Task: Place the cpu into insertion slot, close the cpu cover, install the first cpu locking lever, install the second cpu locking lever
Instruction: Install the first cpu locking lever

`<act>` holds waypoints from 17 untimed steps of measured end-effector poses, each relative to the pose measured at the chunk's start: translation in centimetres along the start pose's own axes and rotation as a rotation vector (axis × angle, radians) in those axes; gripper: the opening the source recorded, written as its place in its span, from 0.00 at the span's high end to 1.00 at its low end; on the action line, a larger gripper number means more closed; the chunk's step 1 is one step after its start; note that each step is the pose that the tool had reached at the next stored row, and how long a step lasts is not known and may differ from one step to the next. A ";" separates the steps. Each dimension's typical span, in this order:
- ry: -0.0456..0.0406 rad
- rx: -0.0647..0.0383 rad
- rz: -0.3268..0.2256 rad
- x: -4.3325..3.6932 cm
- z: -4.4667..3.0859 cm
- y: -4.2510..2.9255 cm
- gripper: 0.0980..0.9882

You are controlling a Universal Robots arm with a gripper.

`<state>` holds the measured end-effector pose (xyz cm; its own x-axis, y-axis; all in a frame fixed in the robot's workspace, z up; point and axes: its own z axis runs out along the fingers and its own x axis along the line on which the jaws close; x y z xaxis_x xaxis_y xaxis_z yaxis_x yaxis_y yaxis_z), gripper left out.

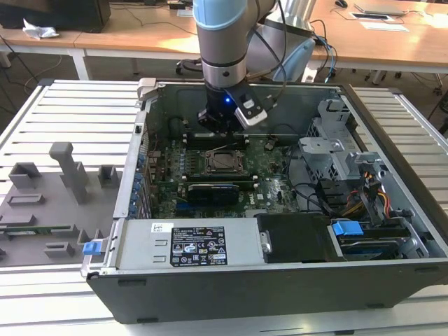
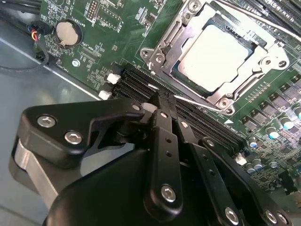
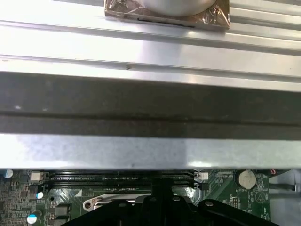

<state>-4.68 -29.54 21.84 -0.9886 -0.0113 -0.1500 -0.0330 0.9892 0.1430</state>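
Silvery metal frames the cpu (image 2: 221,52), which in the second wrist view already sits in the insertion slot (image 2: 181,70), its pale face showing through the window of the cpu cover (image 2: 165,44) lying flat over it. I read that as the first two steps done, though I cannot say from here whether either locking lever is hooked; a thin wire lever (image 2: 197,100) runs along the socket edge nearest my gripper (image 2: 160,101). I see the gripper's fingers pressed together with nothing between them, tips pointing down at the black memory slots (image 2: 141,84) that lie between the hand and the socket. I judge the narrow closed tip suits pushing a thin lever better than a spread one would. In the exterior view the gripper (image 1: 222,129) hangs low inside the open computer case (image 1: 392,203), just behind the socket (image 1: 225,162) and close above the green motherboard (image 1: 273,185). In the first wrist view the same slots (image 3: 122,177) sit just beyond the fingertips, under the case wall (image 3: 150,150).
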 end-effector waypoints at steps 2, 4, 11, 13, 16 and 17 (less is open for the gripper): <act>-0.0001 0.000 0.002 0.02 0.06 -0.04 0.99; -0.0006 0.001 0.005 0.03 0.16 -0.06 0.99; -0.0024 0.003 0.018 0.21 0.92 -0.17 0.99; -0.0027 0.003 0.020 0.24 1.13 -0.20 0.99; -0.0031 0.007 0.022 0.26 1.50 -0.25 0.99; -0.0032 0.007 0.023 0.26 1.55 -0.26 0.99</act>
<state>-4.70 -29.57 20.25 -0.9886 0.0120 -0.1499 -0.0091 0.9902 0.1393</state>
